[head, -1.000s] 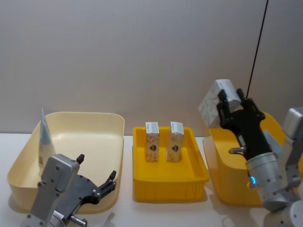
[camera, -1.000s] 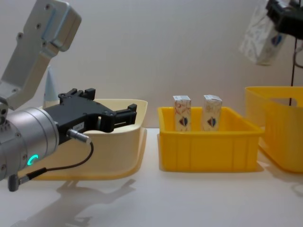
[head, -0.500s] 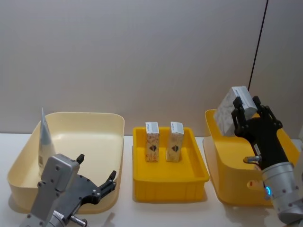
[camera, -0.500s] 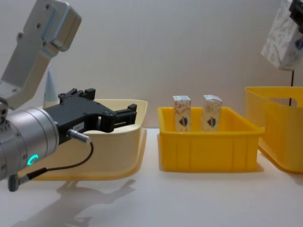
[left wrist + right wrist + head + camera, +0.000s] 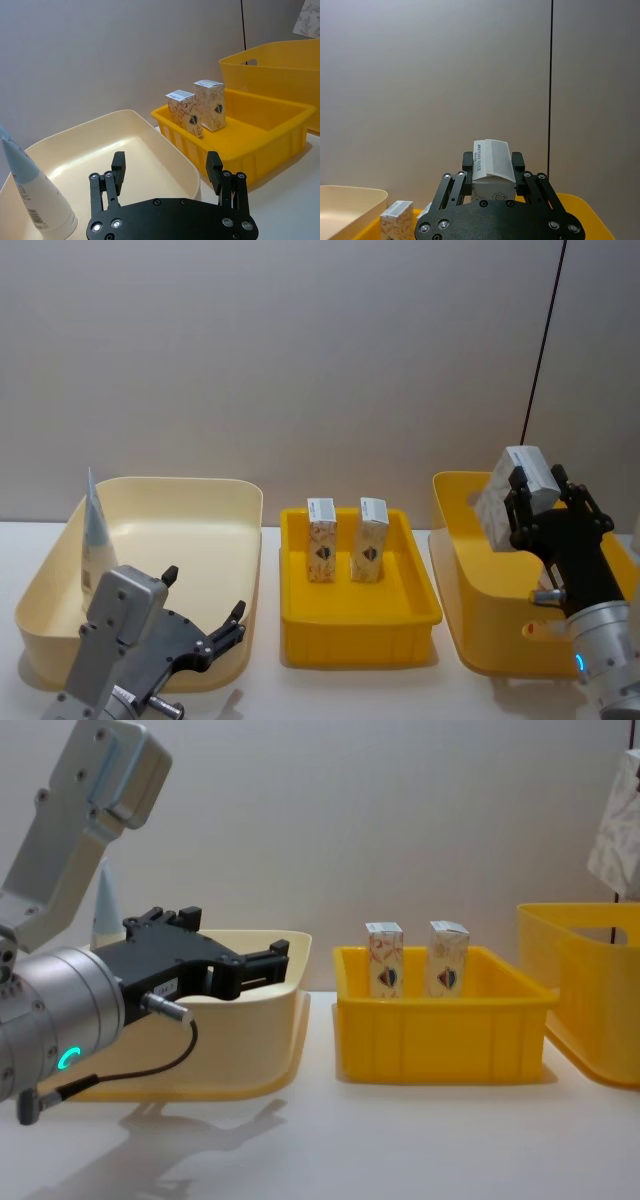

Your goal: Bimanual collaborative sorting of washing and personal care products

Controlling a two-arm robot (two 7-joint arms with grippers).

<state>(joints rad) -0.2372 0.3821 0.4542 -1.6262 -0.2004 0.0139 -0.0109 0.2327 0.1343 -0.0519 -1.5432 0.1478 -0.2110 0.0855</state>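
My right gripper (image 5: 535,502) clamps a printed carton (image 5: 512,490) above the tall yellow bin (image 5: 470,580); its print is unreadable. My left gripper (image 5: 167,172) is spread open.

white table (image 5: 400,1140), cream bin (image 5: 250,1050), yellow bins (image 5: 440,1040)

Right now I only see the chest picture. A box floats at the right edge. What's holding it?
Observer: The right pincer is shut on that carton.
Operator: Is it over a bin?
Observer: Yes. From the head view it hangs tilted over the inside of the big yellow bin.
Operator: What's the pointy tip behind the left arm?
Observer: A squeeze tube, standing cap-down against the wall of the cream bin.
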